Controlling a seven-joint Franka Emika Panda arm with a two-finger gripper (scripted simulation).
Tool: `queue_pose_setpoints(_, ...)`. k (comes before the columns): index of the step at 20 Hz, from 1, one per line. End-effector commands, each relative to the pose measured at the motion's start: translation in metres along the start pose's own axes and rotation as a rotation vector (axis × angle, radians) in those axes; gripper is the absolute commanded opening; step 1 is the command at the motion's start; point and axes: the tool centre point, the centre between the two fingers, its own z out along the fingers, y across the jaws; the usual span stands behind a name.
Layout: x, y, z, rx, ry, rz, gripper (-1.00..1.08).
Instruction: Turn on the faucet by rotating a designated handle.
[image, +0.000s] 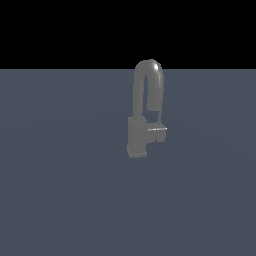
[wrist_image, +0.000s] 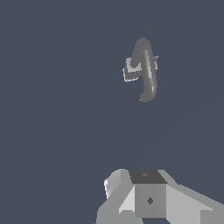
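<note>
Faucet (image: 137, 135) stands alone on the grey floor, its handle (image: 157, 129) jutting from the base toward the exterior view's right. Gripper (wrist_image: 148, 199) hangs well apart from the faucet; whether its claw is apart or together, I cannot tell. Approach seems in hand; next, reaching the handle.

The faucet (image: 138, 135) stood alone on the tabletop (image: 60, 200), its handle (image: 157, 129) sticking out toward the exterior view's right, spout arching above.
</note>
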Motion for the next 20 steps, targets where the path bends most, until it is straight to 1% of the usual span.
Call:
queue_pose_setpoints(1,0.01,0.001,0.001,0.02,-0.024,0.021,-1.0)
queue_pose_setpoints(7,0.041,0.006,0.006,0.083,-0.099,0.089,-1.0)
queue_pose_setpoints(20,0.112,0.025,0.028,0.237,-0.28,0.253,-1.0)
